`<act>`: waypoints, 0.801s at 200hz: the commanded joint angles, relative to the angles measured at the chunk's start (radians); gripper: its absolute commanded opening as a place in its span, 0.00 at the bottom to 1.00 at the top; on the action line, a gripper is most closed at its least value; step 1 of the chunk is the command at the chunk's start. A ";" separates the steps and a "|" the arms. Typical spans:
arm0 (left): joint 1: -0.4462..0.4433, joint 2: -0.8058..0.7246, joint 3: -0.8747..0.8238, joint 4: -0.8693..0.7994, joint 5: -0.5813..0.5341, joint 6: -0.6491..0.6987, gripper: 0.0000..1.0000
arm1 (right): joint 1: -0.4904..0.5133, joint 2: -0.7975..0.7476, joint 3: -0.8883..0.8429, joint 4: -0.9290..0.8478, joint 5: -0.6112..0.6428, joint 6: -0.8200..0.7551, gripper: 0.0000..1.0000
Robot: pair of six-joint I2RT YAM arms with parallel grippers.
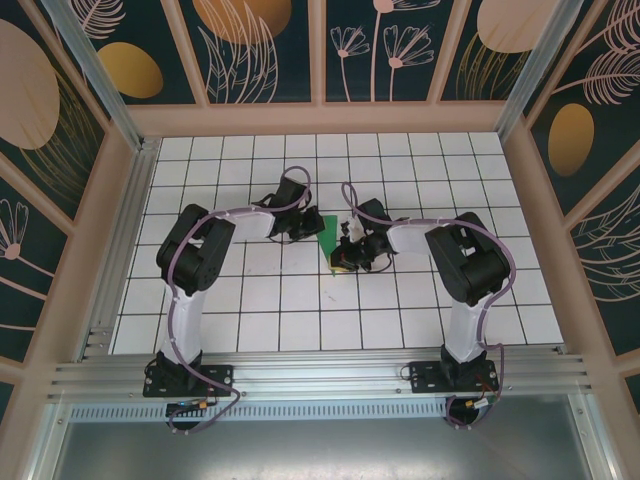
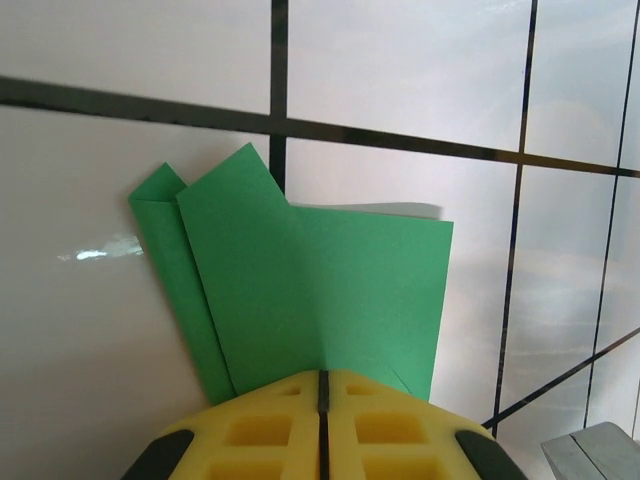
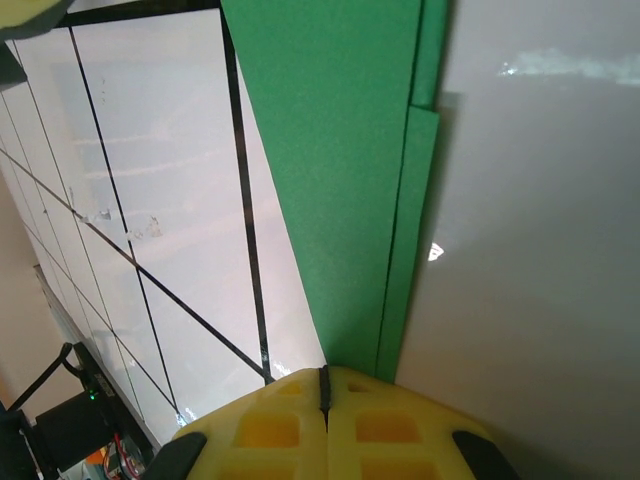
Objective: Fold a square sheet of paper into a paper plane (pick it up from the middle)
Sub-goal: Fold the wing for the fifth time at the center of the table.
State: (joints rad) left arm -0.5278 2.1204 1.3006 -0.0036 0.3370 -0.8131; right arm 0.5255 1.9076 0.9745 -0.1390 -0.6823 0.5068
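The square sheet of paper [image 1: 328,230], green and folded into a narrow layered shape, lies on the white tiled table between my two grippers. In the left wrist view the sheet of paper [image 2: 320,280] fans out from my left gripper [image 2: 322,375]. A crease runs straight into the seam of its yellow jaws, which are slightly open at the paper's near edge. In the right wrist view the sheet of paper [image 3: 350,170] is a long strip with a stepped layer edge. My right gripper [image 3: 324,372] is shut, its tips resting on the strip's end. From above, the left gripper [image 1: 308,228] and right gripper [image 1: 346,258] flank the paper.
The tiled table [image 1: 250,310] is walled by a wooden frame with patterned panels. An aluminium rail [image 1: 320,375] carrying both arm bases runs along the near edge. Open tiles lie in front of, behind and to both sides of the grippers.
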 commanded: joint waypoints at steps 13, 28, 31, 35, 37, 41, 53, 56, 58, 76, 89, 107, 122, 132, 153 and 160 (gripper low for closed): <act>0.098 0.079 0.025 -0.017 -0.182 0.065 0.10 | 0.016 0.087 -0.080 -0.178 0.183 -0.001 0.00; 0.126 0.092 0.027 -0.011 -0.163 0.081 0.10 | 0.016 0.086 -0.084 -0.175 0.181 -0.001 0.00; 0.132 0.094 0.028 -0.010 -0.157 0.083 0.10 | 0.016 0.085 -0.083 -0.176 0.180 -0.001 0.00; 0.139 0.098 0.029 -0.007 -0.150 0.084 0.10 | 0.017 0.086 -0.085 -0.174 0.180 -0.001 0.00; 0.143 0.100 0.030 -0.005 -0.146 0.083 0.10 | 0.016 0.085 -0.085 -0.174 0.180 0.001 0.00; 0.152 0.102 0.033 -0.003 -0.139 0.082 0.11 | 0.016 0.086 -0.086 -0.174 0.181 -0.001 0.00; 0.172 0.106 0.043 -0.003 -0.129 0.080 0.11 | 0.016 0.086 -0.092 -0.174 0.180 -0.001 0.00; 0.175 0.104 0.046 -0.003 -0.126 0.080 0.11 | 0.016 0.085 -0.092 -0.174 0.181 -0.001 0.00; 0.178 0.105 0.049 -0.003 -0.126 0.080 0.11 | 0.016 0.085 -0.092 -0.174 0.181 -0.001 0.00; 0.195 0.100 0.076 -0.007 -0.119 0.077 0.12 | 0.016 0.082 -0.096 -0.175 0.183 0.001 0.00; 0.199 0.099 0.102 -0.018 -0.117 0.077 0.12 | 0.016 0.084 -0.097 -0.177 0.184 0.003 0.00; 0.199 0.105 0.147 -0.051 -0.135 0.088 0.13 | 0.016 0.081 -0.096 -0.180 0.187 0.003 0.00; 0.201 0.116 0.195 -0.101 -0.173 0.106 0.14 | 0.016 0.075 -0.095 -0.183 0.186 0.001 0.00; 0.203 0.108 0.212 -0.116 -0.187 0.116 0.13 | 0.016 0.069 -0.091 -0.185 0.184 -0.002 0.00; 0.204 0.054 0.209 -0.121 -0.199 0.125 0.17 | 0.016 0.020 -0.069 -0.164 0.139 -0.011 0.00; 0.204 0.025 0.198 -0.117 -0.196 0.125 0.19 | 0.016 -0.006 -0.052 -0.153 0.123 -0.014 0.00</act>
State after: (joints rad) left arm -0.3199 2.2135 1.4906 -0.0719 0.1967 -0.7235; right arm 0.5270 1.8969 0.9607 -0.1043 -0.6743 0.5064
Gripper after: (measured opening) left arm 0.158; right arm 0.062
